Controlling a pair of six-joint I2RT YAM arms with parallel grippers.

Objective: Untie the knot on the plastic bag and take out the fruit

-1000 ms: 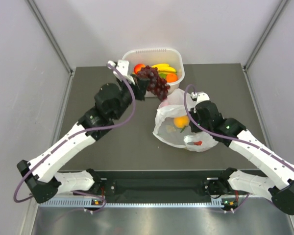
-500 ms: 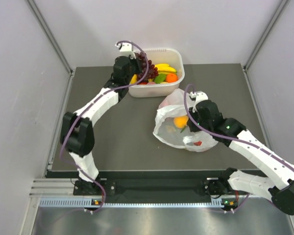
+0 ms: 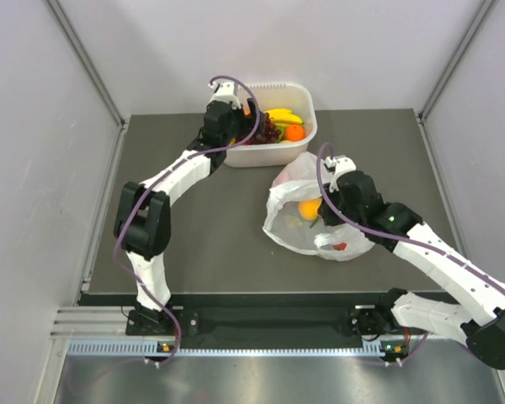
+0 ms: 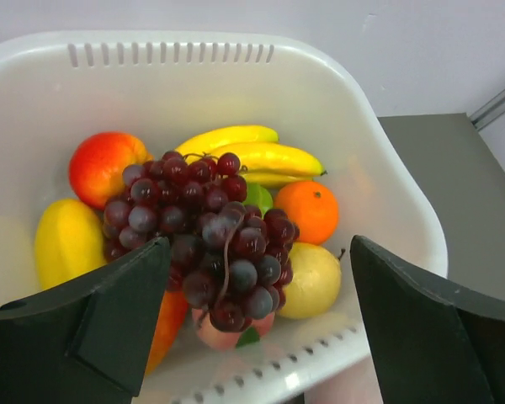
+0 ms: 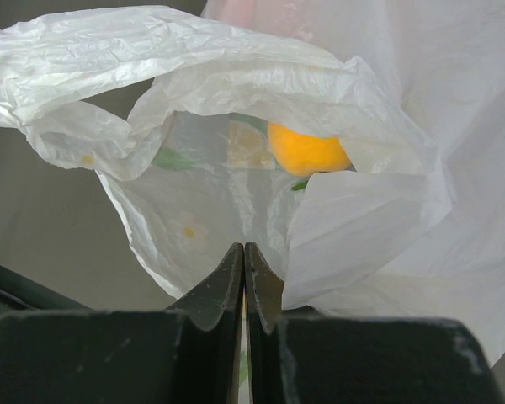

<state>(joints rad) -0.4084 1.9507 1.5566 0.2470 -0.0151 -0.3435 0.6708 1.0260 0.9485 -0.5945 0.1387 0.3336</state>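
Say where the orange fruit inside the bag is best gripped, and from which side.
Probably across its round middle, coming down from above through the open mouth. The orange fruit shows bare there, while the bag drapes film over its right side, where the shut right gripper seems to pinch the plastic.

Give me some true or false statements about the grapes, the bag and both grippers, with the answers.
1. The grapes lie in the tub. True.
2. The left gripper is shut on the grapes. False: its jaws stand open over them.
3. The bag is knotted shut. False: its mouth gapes open.
4. An orange fruit sits inside the bag. True.
5. The right gripper is open. False: it is shut, at the bag's edge.
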